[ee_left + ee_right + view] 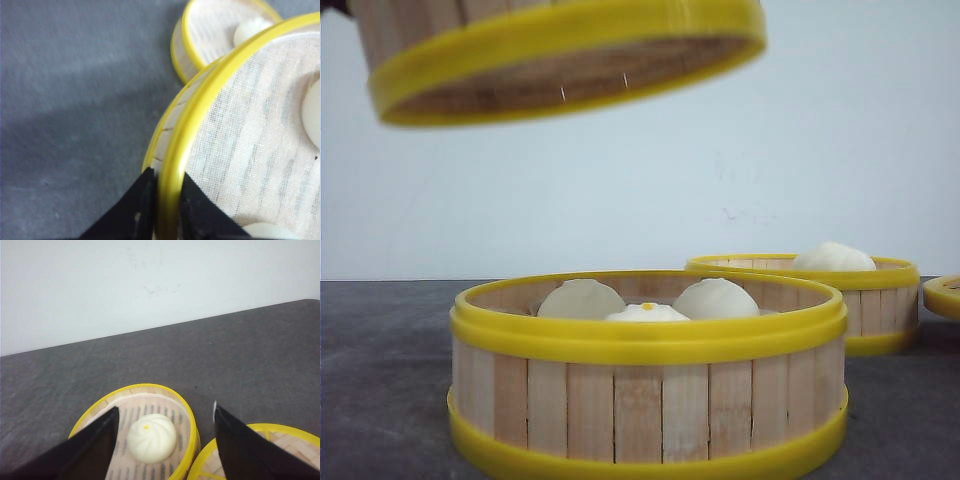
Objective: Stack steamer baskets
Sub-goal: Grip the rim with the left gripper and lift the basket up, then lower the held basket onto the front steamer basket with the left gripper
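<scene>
Front view: one round, slat-walled, yellow-rimmed steamer basket (560, 55) aloft, tilted, above a matching basket (648, 395) holding three white buns (647, 300) on the dark grey bench (380, 380); third basket (840, 290) behind, to the right.

Left wrist view: black left gripper (167, 200), jaws clamped on the raised basket's rim.

Right wrist view: right gripper (165, 435) above the rear basket, jaws apart, gripping nothing.

1 steamer basket (560, 60) aloft, 3 baskets (650, 390) (840, 295) tabled.
</scene>
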Controlling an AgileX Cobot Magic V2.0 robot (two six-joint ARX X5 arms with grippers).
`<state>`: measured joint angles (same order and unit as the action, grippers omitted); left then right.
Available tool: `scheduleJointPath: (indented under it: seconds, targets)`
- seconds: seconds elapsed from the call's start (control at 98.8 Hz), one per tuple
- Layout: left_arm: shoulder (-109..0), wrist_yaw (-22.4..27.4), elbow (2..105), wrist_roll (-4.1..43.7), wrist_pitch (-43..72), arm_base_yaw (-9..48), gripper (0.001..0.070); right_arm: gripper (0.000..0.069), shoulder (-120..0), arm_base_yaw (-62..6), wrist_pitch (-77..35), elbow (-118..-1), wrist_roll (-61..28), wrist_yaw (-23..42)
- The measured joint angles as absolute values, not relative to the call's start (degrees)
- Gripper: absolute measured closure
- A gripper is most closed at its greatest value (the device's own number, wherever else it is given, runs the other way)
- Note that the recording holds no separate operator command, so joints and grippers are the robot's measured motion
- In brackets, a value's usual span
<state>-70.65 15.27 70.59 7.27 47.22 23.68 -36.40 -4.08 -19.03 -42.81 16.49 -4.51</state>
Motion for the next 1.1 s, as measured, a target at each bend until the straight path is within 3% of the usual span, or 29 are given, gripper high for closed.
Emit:
scheduleJointPath:
  seconds: [0.324,0.506,1.104]
  targets:
    - [-77.41,14.83,69.41,7.22,44.80,27.62,0.0679,0.0323,-36.91,-4.93,-19.51,-42.81,16.49,-4.51]
    - [-81.23,10.59,69.41,7.16,44.56,29.58,0.0679,0.0323,-37.43,-4.93,-19.94,-42.81,16.49,-4.51]
    - [-85.03,10.48,69.36,7.18,41.63,31.05,0.0679,0.0323,-38.48,-5.26,-20.01,-42.81,16.29,-4.51]
